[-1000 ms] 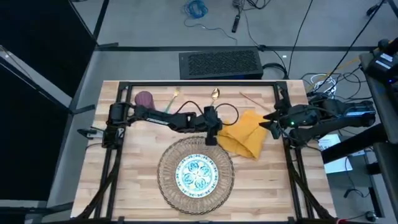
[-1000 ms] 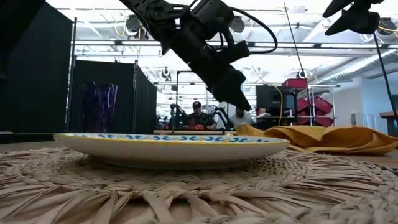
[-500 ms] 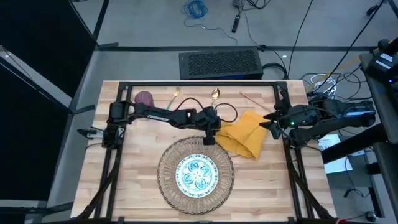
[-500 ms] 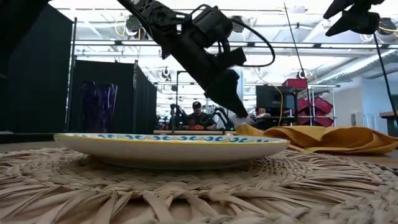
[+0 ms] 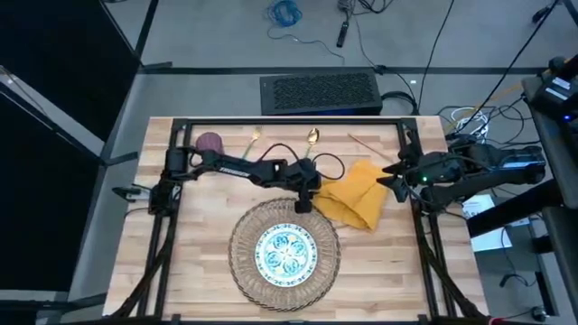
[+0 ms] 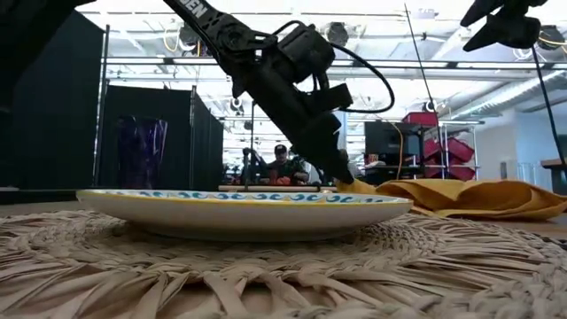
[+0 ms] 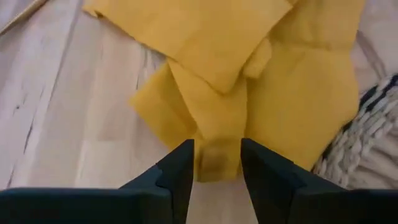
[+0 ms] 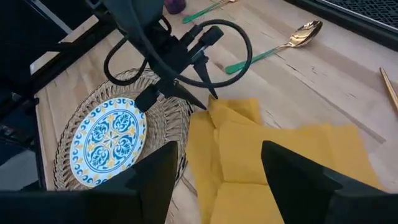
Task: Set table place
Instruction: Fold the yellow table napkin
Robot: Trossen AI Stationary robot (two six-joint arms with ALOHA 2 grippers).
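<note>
Yellow cloth, the napkin (image 5: pixel 356 192), lies crumpled on the light wooden table (image 5: pixel 194 248), just beside the round wicker mat (image 5: pixel 242 242) on its right side, one corner reaching the mat's edge. We see the left gripper (image 7: pixel 217 163) lowered onto that near corner of the napkin, its two dark fingers (image 7: pixel 177 171) apart with a fold of the yellow fabric lying between them; from the low view its tip comes down right at the cloth's edge, behind the plate. The small white plate (image 5: pixel 284 253) with its teal pattern sits in the middle of the mat. Along the table's far edge we find the purple cup (image 5: pixel 209 143), then the fork (image 5: pixel 250 144) and the spoon (image 5: pixel 311 138), both gold, lying well apart from the mat. The right gripper (image 8: pixel 214 163) hangs above the table's right edge, near the napkin's far side but clear of it, with its fingers spread wide.
</note>
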